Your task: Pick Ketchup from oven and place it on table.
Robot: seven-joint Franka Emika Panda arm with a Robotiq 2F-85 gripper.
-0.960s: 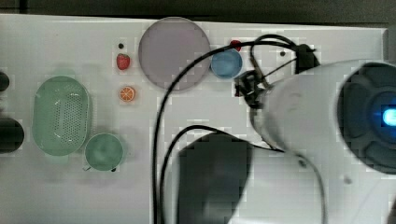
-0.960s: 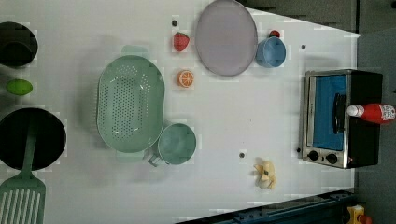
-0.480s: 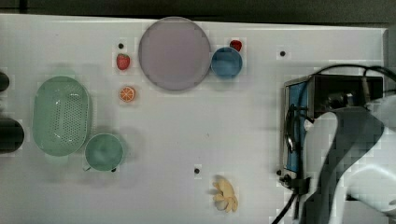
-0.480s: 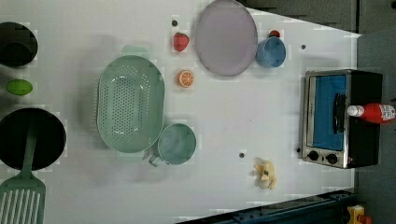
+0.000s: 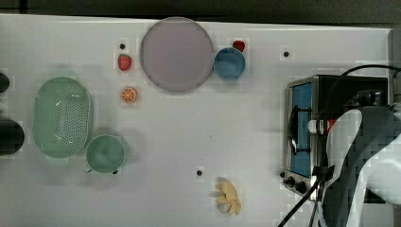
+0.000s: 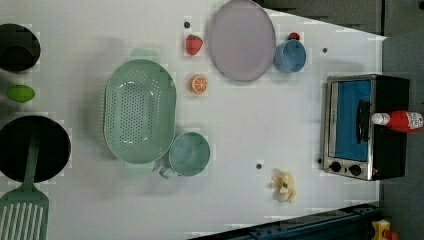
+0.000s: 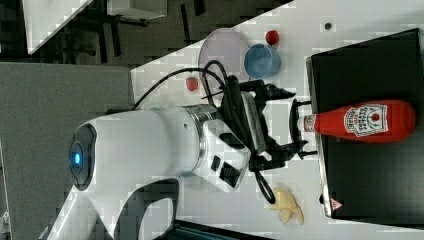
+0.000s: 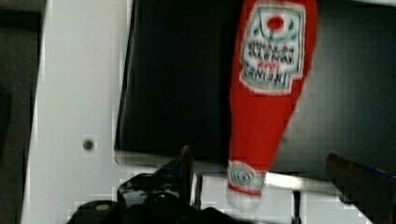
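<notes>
The arm has swung over the oven (image 5: 302, 127) at the top view's right. The gripper (image 7: 295, 125), jaws spread wide, is still above the ketchup (image 7: 367, 121) bottle, holding nothing.

In the left view, a round lilac plate (image 6: 242, 40) lies beside a blue bowl (image 6: 289, 55), with 1 red strawberry (image 6: 194, 44) and 1 orange half (image 6: 199, 84) on the plate's other side. A pale green perforated oval colander (image 6: 139, 111) touches a teal mug (image 6: 189, 154). A yellow banana bunch (image 6: 283, 186), a green lime (image 6: 20, 93), a black pan (image 6: 33, 148) and a green slotted spatula (image 6: 22, 212) also lie there.
</notes>
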